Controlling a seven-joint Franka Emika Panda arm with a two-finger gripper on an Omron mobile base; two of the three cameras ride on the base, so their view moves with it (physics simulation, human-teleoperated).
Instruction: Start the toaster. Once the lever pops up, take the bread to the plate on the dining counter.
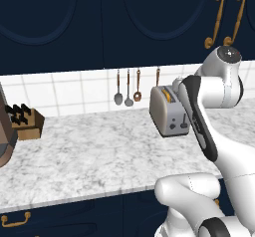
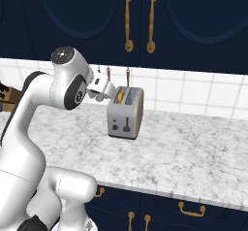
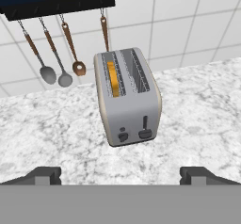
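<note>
1 toaster [image 3: 129, 98], silver-grey, 2 top slots, standing on the marble counter [image 1: 89, 154] close to the white tile backsplash [image 1: 64, 89]. 1 bread slice [image 3: 112, 78] sits down in the left slot as the hand view shows it; only its orange-tan top edge shows. The other slot looks empty. On the toaster's near end face: 1 dark lever [image 3: 145, 128], low in its track, & 1 small knob [image 3: 123, 136] beside it. No brand or writing readable on toaster or anywhere else.

Gripper [image 3: 120, 176]: jaws spread wide, nothing between them, nothing held. Its 2 dark tips sit at the bottom corners of the hand view, w/ the toaster centred in the gap but apart from them, no contact. In the right base view the hand [image 2: 99, 89] hangs just left of the toaster, above counter level.

4 utensils hang on a rail behind the toaster: 2 grey spoons [image 3: 47, 72], 1 small copper-coloured spoon [image 3: 77, 68], 1 more wooden handle [image 3: 104, 32] w/ its end hidden by the toaster. 1 wooden knife block [image 1: 27, 121] far left on the counter, well apart from the toaster.

Room: counter is open marble on both sides of the toaster & in front up to the front edge. Navy upper cabinets [image 2: 140, 19] w/ 2 gold handles overhang above; drawers w/ gold pulls under the counter edge.
</note>
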